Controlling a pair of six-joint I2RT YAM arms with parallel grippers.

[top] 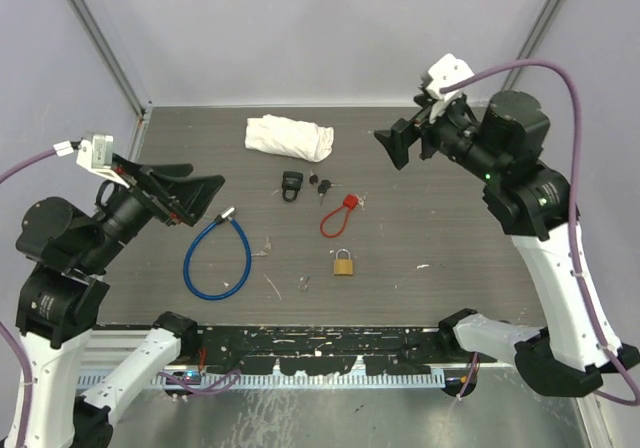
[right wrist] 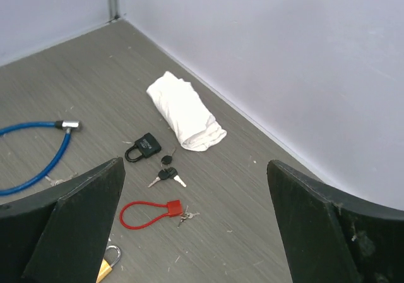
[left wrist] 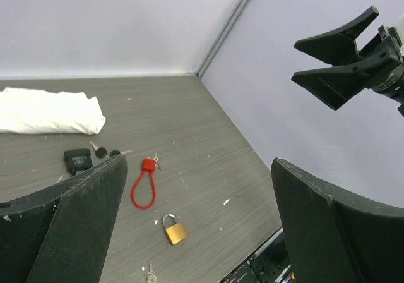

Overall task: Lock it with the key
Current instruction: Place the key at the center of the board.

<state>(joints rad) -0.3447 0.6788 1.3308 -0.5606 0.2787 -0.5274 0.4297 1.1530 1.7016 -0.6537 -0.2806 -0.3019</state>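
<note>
Both pincers, left and right, hang released above the bench; black keys beside black padlock, unheld; stage unclear.

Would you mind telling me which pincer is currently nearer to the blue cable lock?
Left. The left pincer hovers open high above the blue cable lock's upper end, while the right pincer hangs open far across the table, beyond the white cloth.

You see a shiny brass-coloured metal padlock on a matt grey wood-grain table. A soft white cloth lies rumpled. The blue cable lock looks glossy plastic-coated.
</note>
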